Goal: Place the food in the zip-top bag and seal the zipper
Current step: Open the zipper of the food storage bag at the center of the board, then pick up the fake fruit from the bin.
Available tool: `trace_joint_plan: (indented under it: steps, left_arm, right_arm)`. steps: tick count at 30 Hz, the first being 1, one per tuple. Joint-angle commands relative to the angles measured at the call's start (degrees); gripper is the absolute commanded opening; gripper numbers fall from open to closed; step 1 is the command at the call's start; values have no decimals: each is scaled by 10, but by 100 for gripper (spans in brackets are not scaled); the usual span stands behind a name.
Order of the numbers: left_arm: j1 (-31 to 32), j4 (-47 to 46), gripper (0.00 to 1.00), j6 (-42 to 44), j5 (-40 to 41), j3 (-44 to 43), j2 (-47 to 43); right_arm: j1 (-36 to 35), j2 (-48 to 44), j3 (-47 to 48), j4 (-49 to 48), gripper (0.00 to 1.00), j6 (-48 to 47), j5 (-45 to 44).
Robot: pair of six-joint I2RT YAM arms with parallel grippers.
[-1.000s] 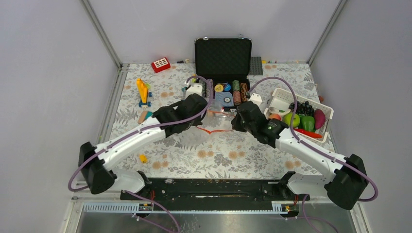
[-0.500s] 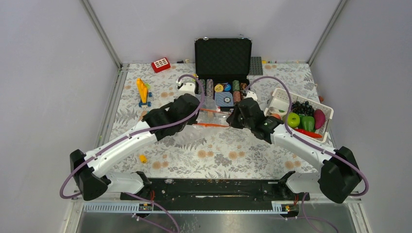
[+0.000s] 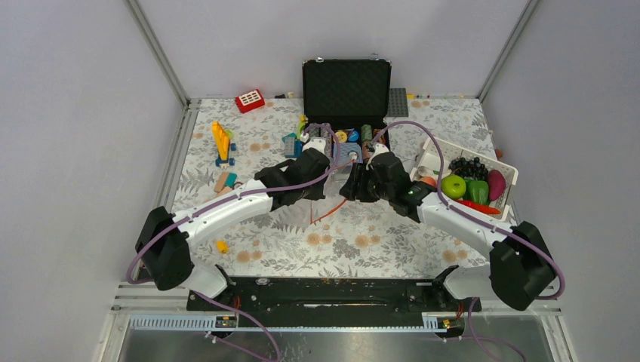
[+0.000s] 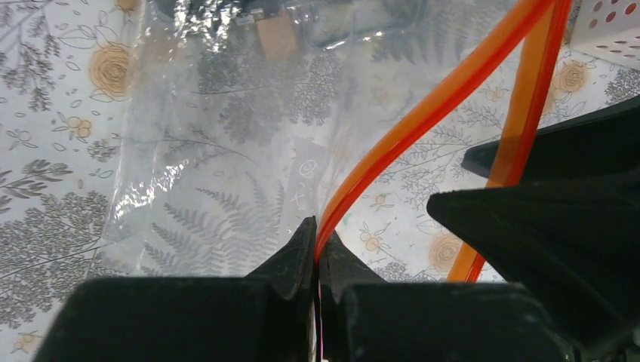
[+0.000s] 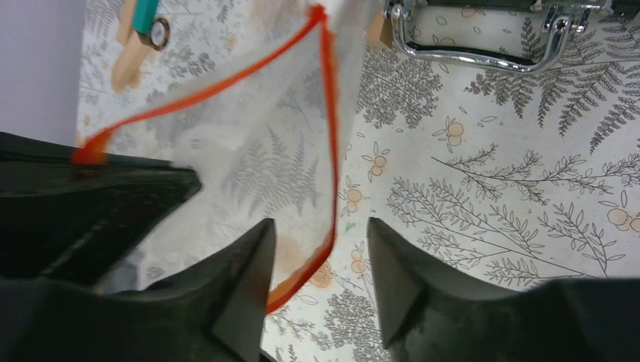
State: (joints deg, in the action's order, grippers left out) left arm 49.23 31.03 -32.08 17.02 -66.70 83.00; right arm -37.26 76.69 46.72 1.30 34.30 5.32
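Note:
The clear zip-top bag (image 4: 219,151) hangs over the flowered table between my two grippers. In the left wrist view my left gripper (image 4: 317,243) is shut on the orange-red zipper (image 4: 423,113) at the bag's mouth edge. My right gripper (image 5: 321,260) stands open. The zipper strip (image 5: 329,151) runs loose between its fingers without being pinched. From above, the left gripper (image 3: 329,179) and right gripper (image 3: 349,187) sit close together, with the zipper (image 3: 326,212) drooping below them. The food, a green apple (image 3: 453,185), dark grapes (image 3: 469,166), a magenta piece (image 3: 496,183) and a red chili (image 3: 475,205), lies in the white basket (image 3: 507,167).
An open black case (image 3: 346,84) stands behind the grippers, with poker chip stacks (image 3: 367,134) inside it. Its metal handle (image 5: 483,53) shows in the right wrist view. A red block (image 3: 249,99), a yellow toy (image 3: 221,142) and a small yellow piece (image 3: 221,246) lie at the left.
My right gripper has opened and let go of the zipper strip. The stretched strip has gone slack and droops from the left gripper. Both arms shifted slightly toward the middle.

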Motion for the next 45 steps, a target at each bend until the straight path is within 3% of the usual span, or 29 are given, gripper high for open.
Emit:
trace_joint_plan:
  steps: [1, 3, 4, 5, 9, 11, 15, 22, 28, 36, 45]
  left_arm:
    - [-1, -46, 0, -14, -29, -14, 0]
    - [-1, -48, 0, -15, -31, -13, 0]
    - [-2, -48, 0, -14, -31, -14, 0]
    - [-1, -48, 0, -14, -31, -13, 0]
    - [-1, -49, 0, -14, -35, -16, 2]
    - [-2, -51, 0, -11, -35, -15, 3]
    - [-1, -53, 0, -10, -31, -14, 3]
    - [-1, -54, 0, -15, -48, -15, 2]
    - [-2, -44, 0, -12, -44, -16, -7]
    - [-2, -55, 0, -9, -30, 1, -22]
    - [-2, -59, 0, -9, -34, 1, -25]
  right_arm:
    - [3, -58, 8, -8, 61, -21, -14]
    - [3, -87, 8, 19, 75, -32, -45]
    - [3, -104, 7, 30, 93, -39, -80]
    - [3, -120, 6, 46, 99, -44, -115]
    - [14, -186, -2, 123, 100, -51, -304]
    - [49, -202, -2, 165, 100, -48, -351]
    - [151, -189, 18, 242, 100, -41, -332]
    - [236, -50, 125, 333, 100, -29, -330]
    - [289, 39, 173, 333, 98, -34, -300]
    - [331, 100, 152, 266, 92, -38, -192]
    - [345, 144, 138, 251, 87, -19, -167]
